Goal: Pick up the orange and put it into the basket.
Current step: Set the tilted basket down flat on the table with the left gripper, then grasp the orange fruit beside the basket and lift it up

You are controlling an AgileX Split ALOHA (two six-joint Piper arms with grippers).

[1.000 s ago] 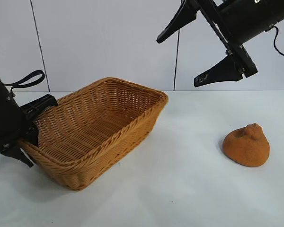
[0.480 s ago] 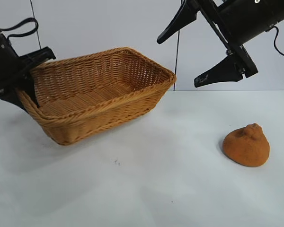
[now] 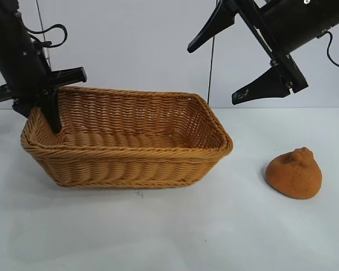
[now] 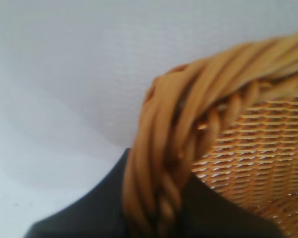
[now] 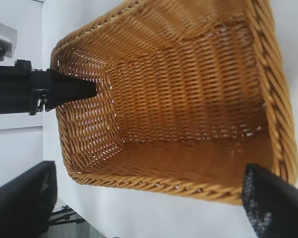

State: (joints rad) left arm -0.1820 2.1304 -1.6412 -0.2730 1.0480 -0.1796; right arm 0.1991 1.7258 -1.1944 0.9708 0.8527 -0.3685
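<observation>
The tan wicker basket [image 3: 130,164] hangs level just above the white table at left of centre. My left gripper [image 3: 47,110] is shut on the braided rim of its left end, one finger inside the wall. In the left wrist view the rim [image 4: 188,109] runs between the dark fingers [image 4: 89,218]. The orange [image 3: 294,173], a dull brown-orange lump with a puckered top, lies on the table to the basket's right, apart from it. My right gripper [image 3: 214,72] hangs open high above the gap between them, holding nothing. The right wrist view looks down into the empty basket [image 5: 273,89].
The white table [image 3: 175,231] has free room in front of the basket and around the orange. A pale wall panel [image 3: 130,45] stands close behind. The left gripper [image 5: 64,89] shows at the basket's far end in the right wrist view.
The left arm has lifted and swung the basket from a tilt down to level, turning it and carrying it to the right, toward the orange. The right arm and the orange have not moved.
</observation>
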